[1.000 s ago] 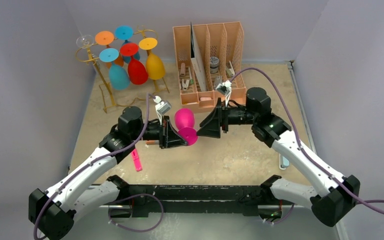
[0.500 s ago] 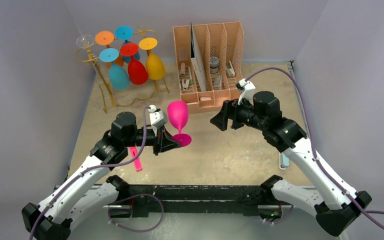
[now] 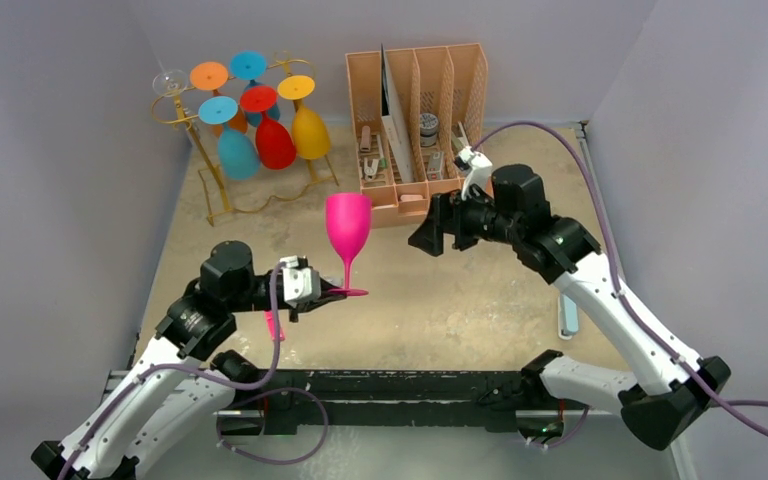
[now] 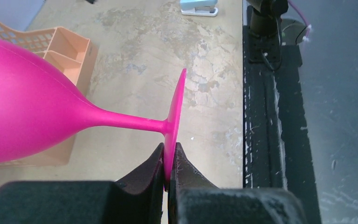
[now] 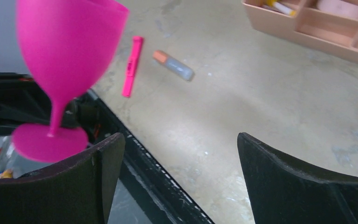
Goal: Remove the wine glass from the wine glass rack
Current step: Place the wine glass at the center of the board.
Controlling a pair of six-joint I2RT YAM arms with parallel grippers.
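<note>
The left gripper (image 3: pixel 322 291) is pinched tight on the foot rim of the pink wine glass (image 3: pixel 347 228), holding it tilted over the table (image 3: pixel 440 300). Beyond it, the right gripper (image 3: pixel 425 238) gapes wide and empty. The wine glass rack (image 3: pixel 210 178) stands far back-left, well apart.

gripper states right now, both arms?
Left gripper: closed on the foot of the pink wine glass.
Right gripper: open, holding nothing.
</note>
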